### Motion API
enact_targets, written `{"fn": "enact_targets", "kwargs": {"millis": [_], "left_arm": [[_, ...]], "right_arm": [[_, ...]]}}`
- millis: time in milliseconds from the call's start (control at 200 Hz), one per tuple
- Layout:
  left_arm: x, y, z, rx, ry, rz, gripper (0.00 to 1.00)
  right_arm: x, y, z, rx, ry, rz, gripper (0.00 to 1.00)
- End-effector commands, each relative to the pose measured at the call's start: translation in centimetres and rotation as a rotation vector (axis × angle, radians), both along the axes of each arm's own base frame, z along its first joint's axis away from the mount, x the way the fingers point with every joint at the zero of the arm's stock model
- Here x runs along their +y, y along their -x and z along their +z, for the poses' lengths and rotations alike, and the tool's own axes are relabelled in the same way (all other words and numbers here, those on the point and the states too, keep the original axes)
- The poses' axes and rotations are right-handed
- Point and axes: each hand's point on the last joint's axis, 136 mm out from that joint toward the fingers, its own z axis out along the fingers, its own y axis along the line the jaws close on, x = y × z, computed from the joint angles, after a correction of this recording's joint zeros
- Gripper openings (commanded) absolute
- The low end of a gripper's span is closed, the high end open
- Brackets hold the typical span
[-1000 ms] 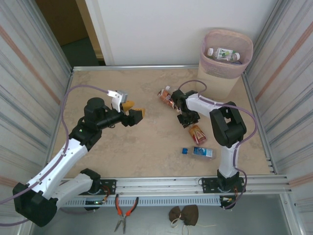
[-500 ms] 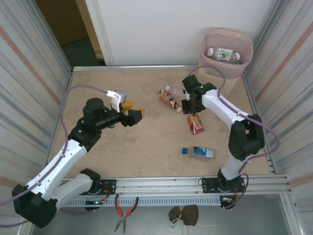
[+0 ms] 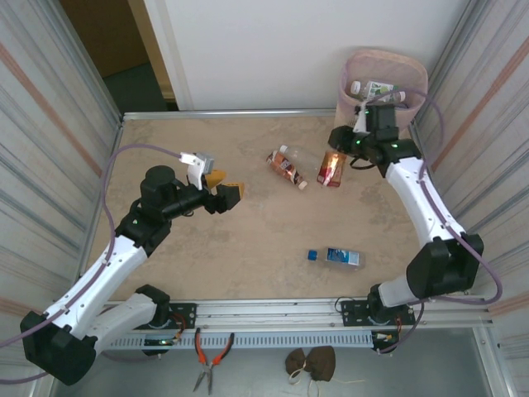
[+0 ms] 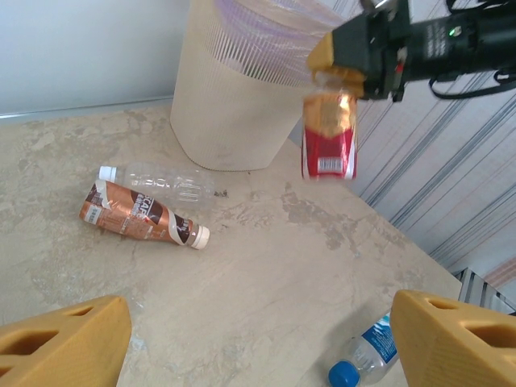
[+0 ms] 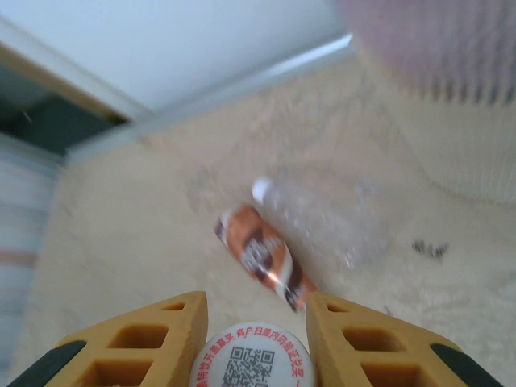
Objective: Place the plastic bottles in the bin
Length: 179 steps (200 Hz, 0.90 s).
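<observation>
Lifted off the table [image 3: 207, 265], the red-labelled bottle [image 3: 332, 170] now hangs clamped in the right gripper [image 3: 337, 155] near the far-right bin [image 3: 413, 76]; left gripper [image 3: 225, 187] gapes wide, empty.

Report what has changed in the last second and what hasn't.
The right gripper, shut on the red-labelled bottle, lifted it off the table and swung it away from the arm bases, toward the bin. The open left gripper, the brown-labelled bottle and the blue-capped bottle have not moved.
</observation>
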Motion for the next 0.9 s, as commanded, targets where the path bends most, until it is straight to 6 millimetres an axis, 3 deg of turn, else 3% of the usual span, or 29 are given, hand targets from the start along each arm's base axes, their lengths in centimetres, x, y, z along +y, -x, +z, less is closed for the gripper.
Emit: {"fn": "enact_targets", "kwargs": {"millis": [0,296,496,696,892], "left_arm": [[0.5,0.0,0.5,-0.016,0.022,0.021,0.84],[0.6,0.0,0.6,-0.016,0.024,0.026,0.84],[0.8,0.0,0.5,-0.016,0.016,0.036,0.84],[1.1,-0.2,0.5,-0.017,0.01,0.055,0.84],[1.2,-0.3,0.7,-0.016,0.006,0.064,0.84]], "right_arm": [[-0.9,-0.9,6.2,-0.181,-0.171,-0.047,0.25],[-8.6,-3.5,14.9,-0.464,-0.313,-0.331,0.22],[-13.2,-5.9,18.1,-0.6,-0.386,-0.505,0.21],[-15.8,-8.4,18.1,-0.655,-0.373,-0.621,0.21],[-15.8,-11.7,15.2,-0.624,-0.335,-0.631,0.19]]}}
